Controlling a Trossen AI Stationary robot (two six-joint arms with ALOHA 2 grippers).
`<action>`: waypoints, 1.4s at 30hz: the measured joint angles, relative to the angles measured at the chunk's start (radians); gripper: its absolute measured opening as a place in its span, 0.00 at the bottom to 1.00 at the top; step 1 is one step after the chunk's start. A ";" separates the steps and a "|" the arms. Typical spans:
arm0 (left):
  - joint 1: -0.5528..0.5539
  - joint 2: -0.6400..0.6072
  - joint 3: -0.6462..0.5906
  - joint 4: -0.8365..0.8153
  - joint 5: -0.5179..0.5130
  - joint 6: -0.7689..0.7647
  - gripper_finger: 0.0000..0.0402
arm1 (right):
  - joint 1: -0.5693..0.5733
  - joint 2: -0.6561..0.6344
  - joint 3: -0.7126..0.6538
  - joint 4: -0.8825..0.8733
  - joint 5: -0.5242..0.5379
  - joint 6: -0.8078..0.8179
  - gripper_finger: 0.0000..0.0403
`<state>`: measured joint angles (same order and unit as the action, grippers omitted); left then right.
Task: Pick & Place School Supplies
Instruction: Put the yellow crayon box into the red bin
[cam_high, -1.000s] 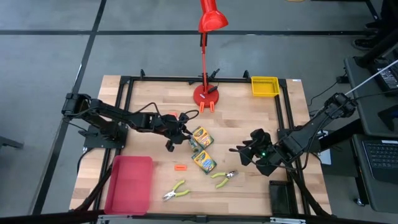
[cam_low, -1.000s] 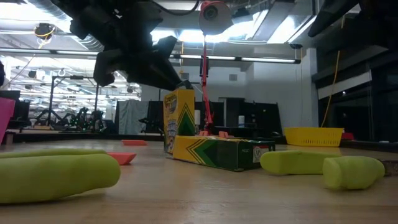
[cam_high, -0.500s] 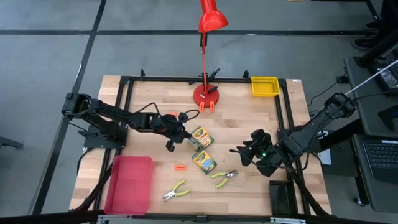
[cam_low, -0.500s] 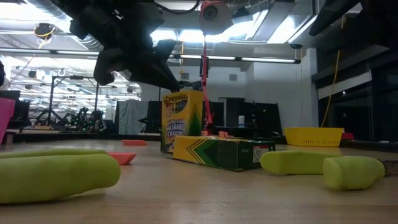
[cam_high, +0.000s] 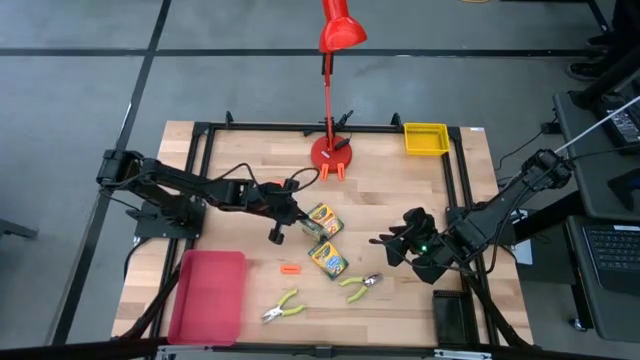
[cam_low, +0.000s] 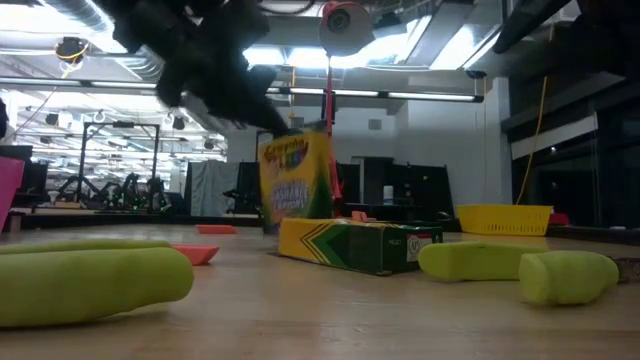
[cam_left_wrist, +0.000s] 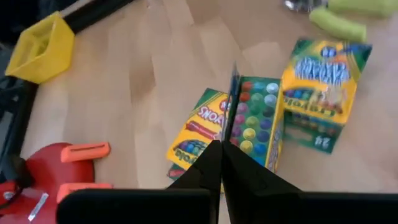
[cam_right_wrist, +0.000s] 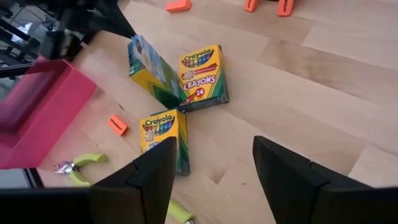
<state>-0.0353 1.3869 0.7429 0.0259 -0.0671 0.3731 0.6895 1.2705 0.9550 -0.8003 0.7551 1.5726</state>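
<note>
Down at the front edge of the tabletop (cam_high: 400, 190) lie the two plier-like tools (cam_high: 283, 307), green handles flat on the wood, with a small orange piece (cam_high: 290, 268) just behind them and the red tray (cam_high: 210, 295) off at the front-left corner. Next back, one crayon box (cam_high: 327, 258) lies flat on its face. And here's the action: just beyond it the left tool (cam_high: 293, 207) is clamped tight on the thin top edge of another crayon box, the held box (cam_low: 295, 180), which stands up on end, long axis near vertical and tipped over to one side. The flat box in front hides its bottom edge, so I can't tell whether it has left the wood. A third box (cam_right_wrist: 204, 78) lies flat just beside it. The right tool (cam_high: 395, 245) hangs with fingers wide apart and nothing between them, over the right side and well apart from the boxes, so this one belongs to the left arm. If the tray is the target, it sits toward the front and toward the left arm's own side, a short swing away from the lamp (cam_high: 330, 150) and the yellow bin (cam_high: 425, 138) at the back.
</note>
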 joint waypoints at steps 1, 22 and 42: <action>0.000 -0.004 0.013 -0.004 0.000 -0.023 0.01 | 0.000 0.000 0.000 0.000 0.000 0.001 0.54; -0.118 -0.393 0.148 -0.687 0.057 -0.605 0.01 | 0.035 0.000 0.000 0.064 0.155 0.006 0.54; -0.715 -0.580 0.151 -1.003 -0.227 -1.310 0.01 | 0.005 0.000 0.000 0.111 0.207 -0.020 0.54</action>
<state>-0.7498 0.8071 0.8940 -0.9767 -0.2944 -0.9373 0.6942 1.2705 0.9554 -0.6896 0.9617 1.5527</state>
